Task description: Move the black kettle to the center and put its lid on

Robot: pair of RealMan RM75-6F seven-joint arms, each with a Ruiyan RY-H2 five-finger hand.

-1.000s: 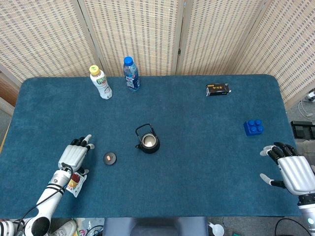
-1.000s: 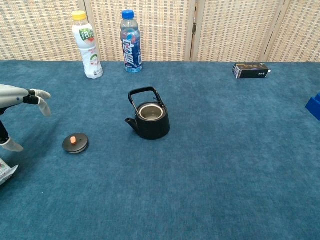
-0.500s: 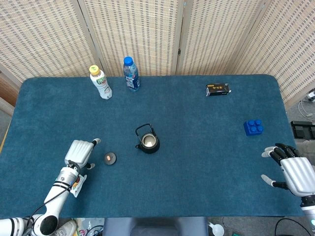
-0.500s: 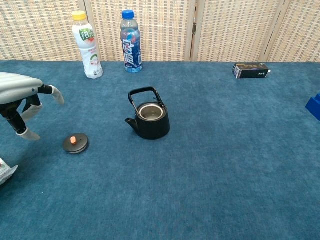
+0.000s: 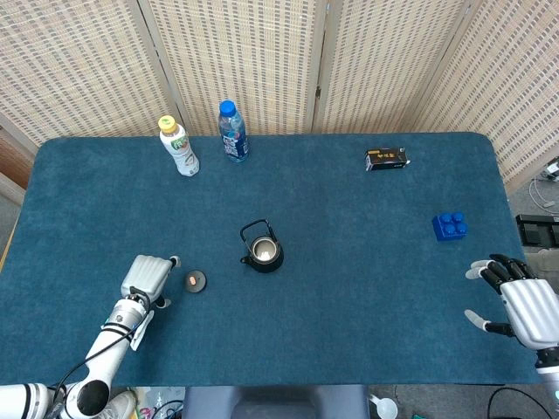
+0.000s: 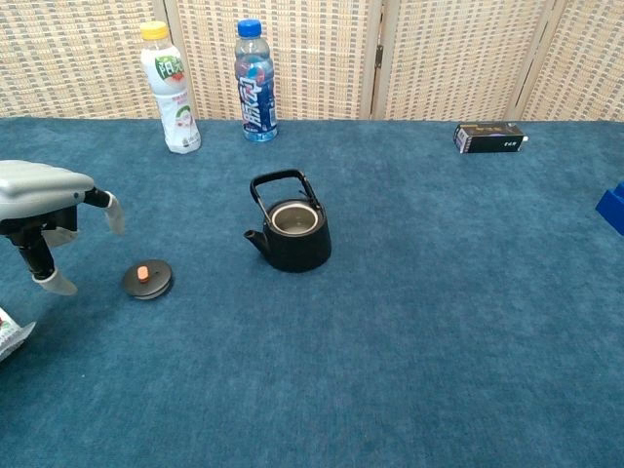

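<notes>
The black kettle (image 6: 291, 234) stands upright near the middle of the blue table (image 5: 367, 262), its mouth uncovered and its handle raised; its lid (image 6: 147, 279), black with an orange knob, lies flat on the cloth well to the left of it, apart from the kettle. The left hand (image 6: 44, 200) hovers palm-down just beside the lid on its outer side, fingers spread and pointing downward, holding nothing and not touching the lid. The right hand (image 5: 522, 304) sits at the table's near right corner (seen only in the head view), fingers apart and empty. Along the far edge stand a white bottle with a yellow cap (image 6: 171, 90) and a blue-capped bottle (image 6: 253, 82) side by side; a small black box (image 6: 490, 136) lies further right; a blue block (image 5: 449, 226) rests near the right edge.
</notes>
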